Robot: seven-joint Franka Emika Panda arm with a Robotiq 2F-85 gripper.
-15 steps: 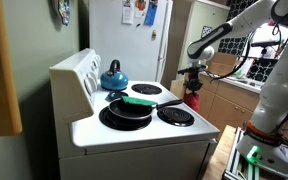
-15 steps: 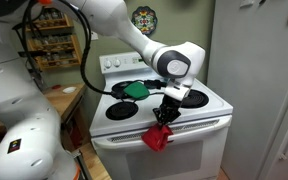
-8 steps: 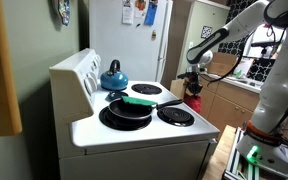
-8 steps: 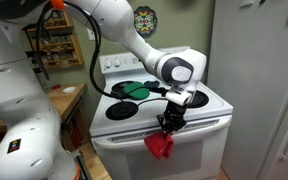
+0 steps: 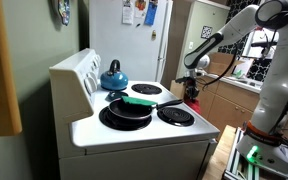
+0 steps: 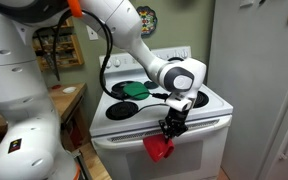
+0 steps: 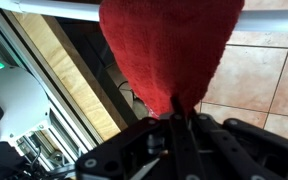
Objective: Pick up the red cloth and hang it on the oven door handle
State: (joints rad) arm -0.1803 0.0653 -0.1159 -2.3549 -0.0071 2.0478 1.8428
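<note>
In front of the white stove [image 6: 206, 106], my gripper [image 6: 171, 126] is clamped shut on one corner of the red cloth [image 6: 160, 148]. The cloth dangles below it, over the oven door handle [image 6: 212, 122]. I grip the edge so the loose bulk can drape over the bar; it already lies over it.

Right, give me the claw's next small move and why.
Probably open and let go of the red cloth. The claw is shut on the cloth's top, and the cloth hangs in front of the door, already draped over the handle.
</note>
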